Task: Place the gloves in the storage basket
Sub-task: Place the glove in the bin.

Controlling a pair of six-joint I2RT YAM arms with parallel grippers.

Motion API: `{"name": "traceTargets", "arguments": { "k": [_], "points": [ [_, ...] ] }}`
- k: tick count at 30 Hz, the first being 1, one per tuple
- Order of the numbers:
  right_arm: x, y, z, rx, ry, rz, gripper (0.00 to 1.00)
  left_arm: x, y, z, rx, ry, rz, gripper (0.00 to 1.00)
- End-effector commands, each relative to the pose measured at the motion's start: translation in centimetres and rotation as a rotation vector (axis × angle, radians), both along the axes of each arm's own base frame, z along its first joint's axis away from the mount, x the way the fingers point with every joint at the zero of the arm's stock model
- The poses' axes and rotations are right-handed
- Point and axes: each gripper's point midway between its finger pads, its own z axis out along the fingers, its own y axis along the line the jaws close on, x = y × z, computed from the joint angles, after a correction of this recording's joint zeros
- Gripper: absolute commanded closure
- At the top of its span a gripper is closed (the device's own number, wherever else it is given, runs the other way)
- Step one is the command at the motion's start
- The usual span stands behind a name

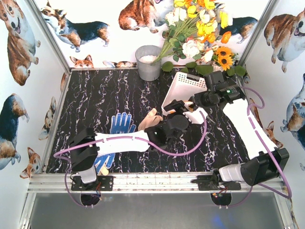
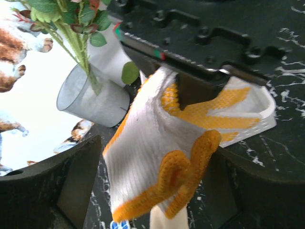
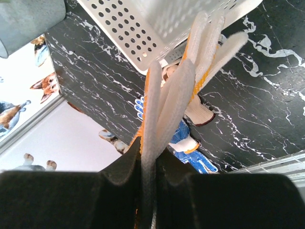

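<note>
Top view. You see the storage basket (image 1: 183,83) sitting askew at about 1 o'clock from the middle of the table (image 1: 109,95). The grey bucket (image 1: 148,62) of flowers (image 1: 200,24) stands at 12 o'clock by the far wall.

Right wrist view. Your right gripper (image 3: 148,157) has its fingers pressed together on a white glove (image 3: 164,95). It pinches the glove flat near the base of its fingers, and the glove's own fingers fan out toward a corner of the basket. The glove is outside the basket, just off the basket's 7 o'clock corner and clear of the tabletop.

Left wrist view. Your left gripper (image 2: 159,152) stands with its fingers spread, one on either side of the same glove's orange-trimmed cuff. You cannot tell from this view whether either finger touches the cloth. The black body of the right gripper crosses above the glove at 12 o'clock.

Top view, loose gloves. A blue glove (image 1: 123,123) lies flat at 9 o'clock from the left gripper. A cream glove (image 1: 150,119) lies just beside it, partly under the left arm. Only the blue one is well apart from the basket.
</note>
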Motion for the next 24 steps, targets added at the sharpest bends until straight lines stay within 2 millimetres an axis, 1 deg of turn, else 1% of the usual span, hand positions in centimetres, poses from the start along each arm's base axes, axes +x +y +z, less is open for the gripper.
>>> {"name": "traceTargets", "arguments": {
  "k": [1,3,4,10,11,12,15,17,20,24],
  "points": [
    [0.4,0.2,2.2,0.034,-0.09,-0.01,1.0,0.8,1.9,3.0,-0.071,-0.022,0.052,0.31],
    [0.3,0.1,2.1,0.026,-0.091,-0.011,1.0,0.7,2.2,3.6,-0.087,-0.016,0.038,0.36],
    [0.3,0.0,2.0,0.022,-0.091,-0.011,1.0,0.6,2.0,3.5,-0.089,-0.007,0.024,0.39],
    [0.5,0.1,1.7,0.016,-0.105,0.007,1.0,0.7,1.4,2.0,-0.089,0.089,-0.038,0.56],
    [0.6,0.1,1.7,0.014,-0.107,0.009,1.0,0.5,1.7,2.9,-0.111,0.09,-0.051,0.56],
    [0.6,0.1,1.7,0.012,-0.11,0.012,1.0,0.4,1.8,3.0,-0.128,0.102,-0.06,0.56],
    [0.8,0.2,1.7,0.004,-0.126,0.026,1.0,0.4,1.4,2.7,-0.152,0.157,-0.113,0.56],
    [1.0,0.3,1.9,0.005,-0.143,0.039,1.0,0.5,1.3,2.4,-0.166,0.2,-0.14,0.51],
    [1.2,0.4,2.1,0.002,-0.156,0.051,1.0,0.8,1.2,2.2,-0.204,0.257,-0.179,0.48],
    [1.2,0.2,2.4,-0.017,-0.173,0.057,1.0,1.1,0.9,2.1,-0.242,0.33,-0.231,0.47]
  ]
}}
